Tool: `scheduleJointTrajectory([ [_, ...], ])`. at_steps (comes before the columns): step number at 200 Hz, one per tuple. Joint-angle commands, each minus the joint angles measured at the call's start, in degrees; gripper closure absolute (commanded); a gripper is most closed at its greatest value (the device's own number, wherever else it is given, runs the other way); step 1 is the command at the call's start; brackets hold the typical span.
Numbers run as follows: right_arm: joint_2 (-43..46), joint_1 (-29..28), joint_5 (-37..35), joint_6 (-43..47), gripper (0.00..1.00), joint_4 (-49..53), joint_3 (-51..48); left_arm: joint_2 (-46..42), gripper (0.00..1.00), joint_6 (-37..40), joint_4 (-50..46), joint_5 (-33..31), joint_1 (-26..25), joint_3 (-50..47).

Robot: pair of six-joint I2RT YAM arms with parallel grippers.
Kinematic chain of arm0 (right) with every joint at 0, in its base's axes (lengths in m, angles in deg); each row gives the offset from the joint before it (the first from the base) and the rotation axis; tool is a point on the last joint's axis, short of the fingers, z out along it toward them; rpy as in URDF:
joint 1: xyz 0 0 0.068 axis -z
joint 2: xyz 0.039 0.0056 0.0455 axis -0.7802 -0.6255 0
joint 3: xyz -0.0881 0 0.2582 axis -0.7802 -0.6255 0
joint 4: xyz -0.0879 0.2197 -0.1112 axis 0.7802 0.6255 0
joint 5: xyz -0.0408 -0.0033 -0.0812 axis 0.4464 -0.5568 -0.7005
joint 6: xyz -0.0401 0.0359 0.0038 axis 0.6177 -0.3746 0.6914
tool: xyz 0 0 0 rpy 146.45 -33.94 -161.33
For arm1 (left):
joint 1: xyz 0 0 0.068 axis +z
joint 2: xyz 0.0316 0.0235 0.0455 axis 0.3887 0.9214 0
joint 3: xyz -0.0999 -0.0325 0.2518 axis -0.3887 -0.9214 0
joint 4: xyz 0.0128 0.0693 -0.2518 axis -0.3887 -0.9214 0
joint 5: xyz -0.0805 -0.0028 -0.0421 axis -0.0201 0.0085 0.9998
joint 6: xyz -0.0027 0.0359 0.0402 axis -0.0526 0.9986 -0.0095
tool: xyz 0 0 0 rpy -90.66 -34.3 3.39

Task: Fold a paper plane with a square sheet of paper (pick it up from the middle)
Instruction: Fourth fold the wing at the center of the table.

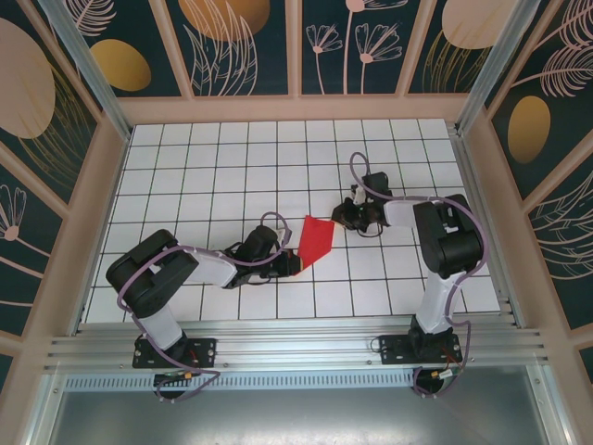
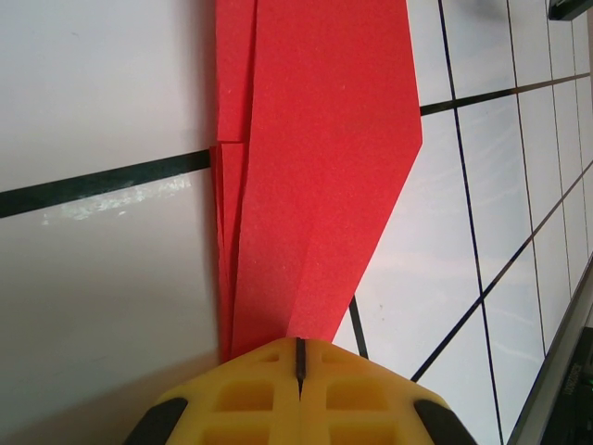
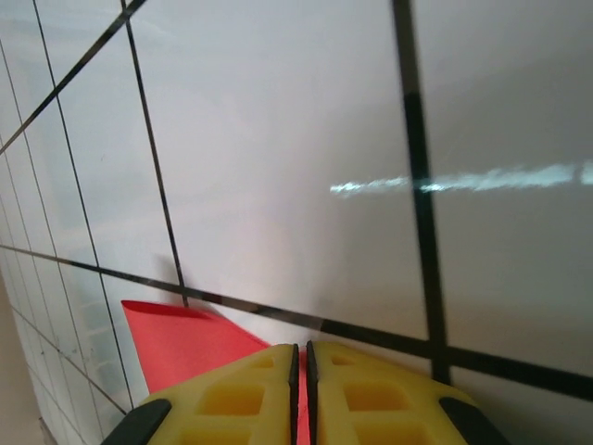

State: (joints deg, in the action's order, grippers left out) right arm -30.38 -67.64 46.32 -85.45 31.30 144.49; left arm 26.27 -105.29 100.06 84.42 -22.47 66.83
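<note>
Folded red paper (image 1: 316, 239) sits dead centre of the top view
Left gripper (image 2: 299, 345) is clamped on its lower end; right gripper (image 3: 301, 349) is a thin slit at its upper right corner, can't tell if it's pinching.

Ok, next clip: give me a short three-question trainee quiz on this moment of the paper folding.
1. True or false: the left gripper is shut on the red paper.
2. Pick one. The red paper is: A) a flat, unfolded square; B) folded into layers with visible creases; C) crumpled into a ball.
3. Fill in: the right gripper has fingers coloured ____.

Key: 1 true; 2 B; 3 yellow.
</note>
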Motion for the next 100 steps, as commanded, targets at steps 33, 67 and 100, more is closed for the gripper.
scheduleJointTrajectory([
  [33, 8.7, 1.6, -3.4, 2.9, 0.82, 4.7, -0.7, -4.4, 1.00, -2.7, -14.1, -0.1, -0.9, -4.5],
  [67, 18.5, -0.6, -3.7, 1.3, 0.76, 4.3, -7.9, -12.1, 0.91, -6.7, -13.6, 0.6, -3.2, -3.0],
  [100, 27.6, -5.2, -6.3, -1.4, 0.60, 3.7, -16.1, -21.4, 0.75, -8.0, -16.9, -5.2, -3.4, -1.8],
])
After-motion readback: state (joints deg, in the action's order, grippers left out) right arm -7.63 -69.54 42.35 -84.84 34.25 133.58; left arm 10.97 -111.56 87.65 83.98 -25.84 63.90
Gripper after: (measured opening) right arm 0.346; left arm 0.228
